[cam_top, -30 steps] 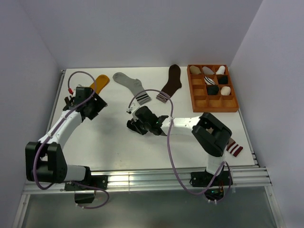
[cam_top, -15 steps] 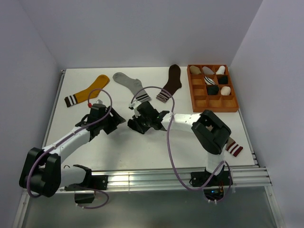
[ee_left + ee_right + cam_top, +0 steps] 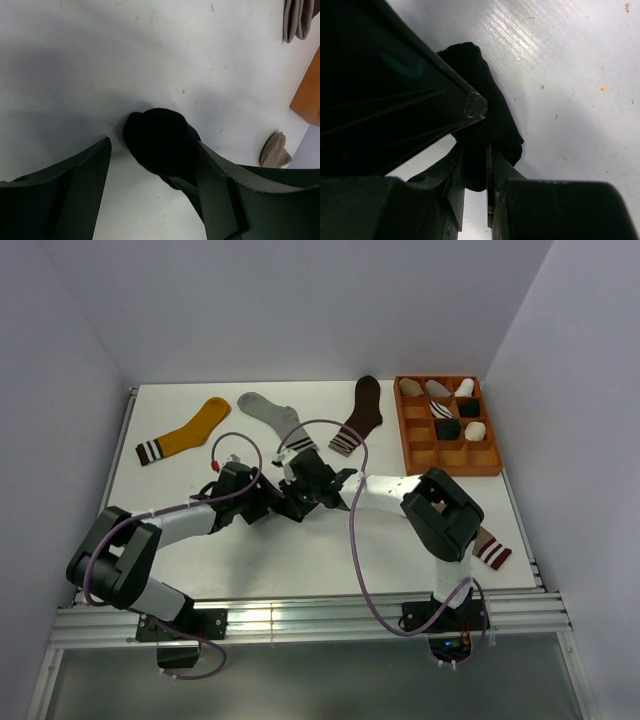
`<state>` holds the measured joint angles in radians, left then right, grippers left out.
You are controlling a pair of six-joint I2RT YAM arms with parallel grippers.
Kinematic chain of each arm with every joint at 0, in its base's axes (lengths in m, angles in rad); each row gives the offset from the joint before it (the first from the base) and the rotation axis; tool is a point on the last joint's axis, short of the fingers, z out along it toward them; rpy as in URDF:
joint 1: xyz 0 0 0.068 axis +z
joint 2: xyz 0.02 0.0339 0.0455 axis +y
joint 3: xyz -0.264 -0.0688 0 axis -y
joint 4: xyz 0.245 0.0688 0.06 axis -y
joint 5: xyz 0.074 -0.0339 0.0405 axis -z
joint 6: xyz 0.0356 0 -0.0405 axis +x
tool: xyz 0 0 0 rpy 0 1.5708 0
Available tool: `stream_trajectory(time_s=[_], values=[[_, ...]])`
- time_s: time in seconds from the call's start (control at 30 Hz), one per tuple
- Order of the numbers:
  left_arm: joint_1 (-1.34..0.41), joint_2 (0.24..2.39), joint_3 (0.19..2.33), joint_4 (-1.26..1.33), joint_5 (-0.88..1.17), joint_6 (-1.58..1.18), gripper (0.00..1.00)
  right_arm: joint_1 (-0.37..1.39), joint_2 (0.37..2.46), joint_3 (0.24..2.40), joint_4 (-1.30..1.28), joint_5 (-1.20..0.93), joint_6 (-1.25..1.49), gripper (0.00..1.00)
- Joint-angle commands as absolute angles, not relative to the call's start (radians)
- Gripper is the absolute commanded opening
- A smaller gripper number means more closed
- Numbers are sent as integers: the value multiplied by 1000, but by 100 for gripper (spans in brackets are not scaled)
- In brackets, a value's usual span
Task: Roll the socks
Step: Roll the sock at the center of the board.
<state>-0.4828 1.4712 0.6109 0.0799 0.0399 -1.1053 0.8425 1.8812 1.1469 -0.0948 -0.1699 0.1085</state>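
One black sock (image 3: 159, 136) on the white desk (image 3: 330, 550), right pincer (image 3: 476, 161) squeezed tight on it, left pincer (image 3: 152, 146) wide open around it

Around the orange wooden compartment tray (image 3: 455, 469)
Leftward: dark brown sock (image 3: 360, 416), light grey sock (image 3: 268, 416), mustard-yellow sock (image 3: 188, 431); crumpled black sock (image 3: 160, 142) front-left; taupe striped-cuff sock (image 3: 488, 548) in front.

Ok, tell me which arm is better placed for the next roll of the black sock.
Right, probably. The right claw is shut on the plain charcoal-black fabric sock, while the left claw is open, straddling it without gripping.
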Motion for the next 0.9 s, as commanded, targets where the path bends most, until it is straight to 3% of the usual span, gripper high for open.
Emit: stream_trajectory(time_s=[0.0, 0.27, 0.43, 0.67, 0.73, 0.87], values=[[-506, 1512, 643, 137, 12, -1123, 71, 845, 1962, 1120, -213, -248, 135, 0], [-522, 1604, 653, 143, 5, -1140, 66, 828, 1967, 1108, -195, -321, 146, 0], [-529, 1651, 652, 133, -38, -1146, 56, 807, 1967, 1097, -181, -388, 153, 0], [-537, 1678, 658, 95, -35, -1124, 17, 804, 1918, 1091, -178, -384, 153, 0], [-537, 1678, 673, 75, -29, -1111, 12, 804, 1895, 1078, -170, -364, 149, 0], [-538, 1677, 713, -30, -28, -1082, 5, 819, 1806, 1055, -160, -267, 127, 26]])
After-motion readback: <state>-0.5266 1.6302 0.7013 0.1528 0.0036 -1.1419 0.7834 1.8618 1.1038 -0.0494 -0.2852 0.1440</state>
